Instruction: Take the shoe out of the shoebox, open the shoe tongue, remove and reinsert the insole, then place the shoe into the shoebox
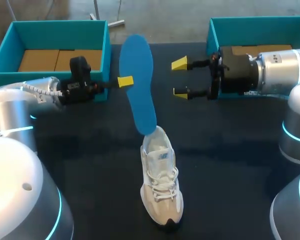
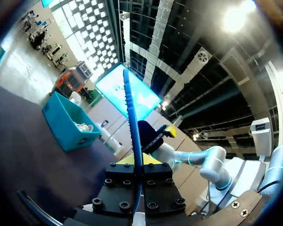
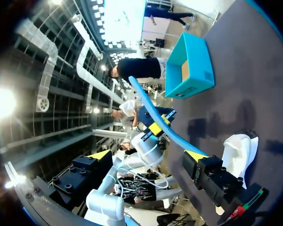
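Observation:
A long blue insole stands almost upright, its lower end in the air above the white and beige shoe that lies on the dark table. My left gripper is shut on the insole's left edge about halfway up. In the left wrist view the insole runs edge-on between my yellow tips. My right gripper hangs open just right of the insole, not touching it. From the right wrist view, the insole and the shoe lie ahead of my open gripper.
A teal shoebox with a cardboard floor stands at the back left, behind my left arm. A second teal box stands at the back right, partly hidden by my right arm. Bare dark table surrounds the shoe.

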You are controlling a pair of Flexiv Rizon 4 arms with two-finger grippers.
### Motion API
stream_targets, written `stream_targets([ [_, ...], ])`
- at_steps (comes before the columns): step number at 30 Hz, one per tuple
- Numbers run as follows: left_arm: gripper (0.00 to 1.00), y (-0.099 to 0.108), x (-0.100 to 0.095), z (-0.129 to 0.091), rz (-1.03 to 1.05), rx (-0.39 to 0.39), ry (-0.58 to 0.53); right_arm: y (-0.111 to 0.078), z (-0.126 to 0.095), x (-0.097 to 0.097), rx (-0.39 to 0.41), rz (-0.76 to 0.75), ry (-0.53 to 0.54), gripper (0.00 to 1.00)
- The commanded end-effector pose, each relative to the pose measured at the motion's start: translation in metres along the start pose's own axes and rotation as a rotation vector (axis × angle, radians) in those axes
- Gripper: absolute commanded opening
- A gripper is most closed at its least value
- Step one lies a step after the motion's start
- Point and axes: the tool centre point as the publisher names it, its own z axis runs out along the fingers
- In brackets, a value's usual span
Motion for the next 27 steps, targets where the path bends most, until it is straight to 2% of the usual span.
stream_targets([
  [1,0.0,-0.01,0.009,-0.005,0.288,-0.054,0.077,0.0,0.003,0.0,-0.002,0.001,-0.002,1.0],
  [3,0.0,-0.014,0.011,-0.004,0.445,-0.087,0.064,0.0,0.003,0.0,-0.002,0.001,-0.002,1.0],
  [6,0.0,-0.018,0.013,-0.004,0.65,-0.098,0.095,0.0,0.003,0.0,-0.002,0.001,-0.002,1.0],
  [9,0.0,-0.021,0.01,-0.004,0.905,-0.107,0.076,0.0,0.003,0.0,-0.002,0.001,-0.002,1.0],
  [11,0.0,-0.021,0.008,-0.005,1.08,-0.066,0.11,0.0,0.003,0.0,-0.002,0.001,-0.002,1.0],
  [12,0.0,-0.021,0.008,-0.006,1.1,-0.043,0.128,0.0,0.003,0.0,-0.002,0.001,-0.002,1.0],
  [15,0.0,-0.021,0.006,-0.008,1.303,-0.035,0.137,0.0,0.003,0.0,-0.002,0.001,-0.002,1.0],
  [17,0.0,-0.02,0.006,-0.008,1.457,-0.061,0.123,0.0,0.003,0.0,-0.002,0.001,-0.002,1.0],
  [19,0.0,-0.022,0.007,-0.008,1.539,-0.072,0.103,0.0,0.003,0.0,-0.002,0.001,-0.002,1.0],
  [21,0.0,-0.026,0.007,-0.008,1.638,-0.125,0.067,0.0,0.003,0.0,-0.002,0.001,-0.002,1.0],
  [22,0.0,-0.026,0.006,-0.008,1.618,-0.147,0.074,0.0,0.003,0.0,-0.002,0.001,-0.002,1.0],
  [27,0.0,-0.026,0.006,-0.008,1.618,-0.147,0.074,0.0,0.003,0.0,-0.002,0.001,-0.002,1.0],
])
